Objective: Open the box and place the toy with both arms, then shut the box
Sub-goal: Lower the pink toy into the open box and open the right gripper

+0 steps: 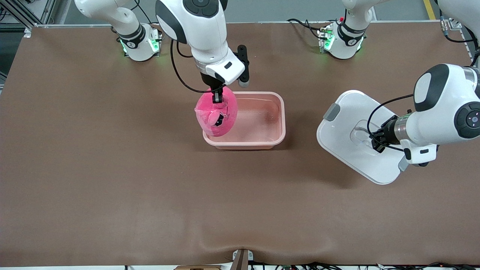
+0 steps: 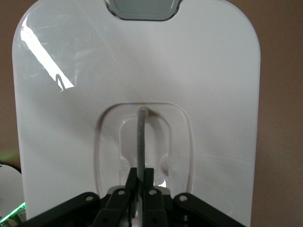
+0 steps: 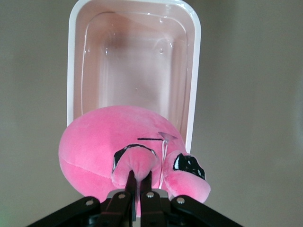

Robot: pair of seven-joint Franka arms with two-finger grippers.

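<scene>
Box [image 1: 262,140] sits open near the middle of the brown tabletop [image 1: 93,168], pale pink tub w/ nothing resting on its floor, inside glossy. Right tool [image 1: 218,98] hangs over the tub's end toward the right arm's side, closed on the toy [image 1: 217,114]: the right wrist view shows both fingers [image 3: 132,182] pinched tight on a small fuzzy nub of the plush (an ear or similar, can't tell which). Toy [image 3: 118,142] is bright pink, dangles below the tool w/ dark face marks showing; it overlaps the tub's rim in the front view and in the right wrist view covers the tub's [image 3: 194,71] near end, so it's partly over the opening, partly over the rim. Whether it touches the rim, can't tell.

Lid [image 1: 348,123] is off the box, well apart from it, toward the left arm's end of the tabletop. It looks tilted, w/ a dark shadow under its edge nearest the front camera. Grey clip [image 1: 331,111] shows at the end nearer the box; another grey clip [image 2: 142,8] visible in the left wrist view. Left tool [image 1: 375,139] is at the lid's recessed centre, closed on the clear handle [image 2: 140,142]: the fingers [image 2: 149,177] clamp the thin bar edge-on, lid [image 2: 213,94] face white and shiny around it.
</scene>
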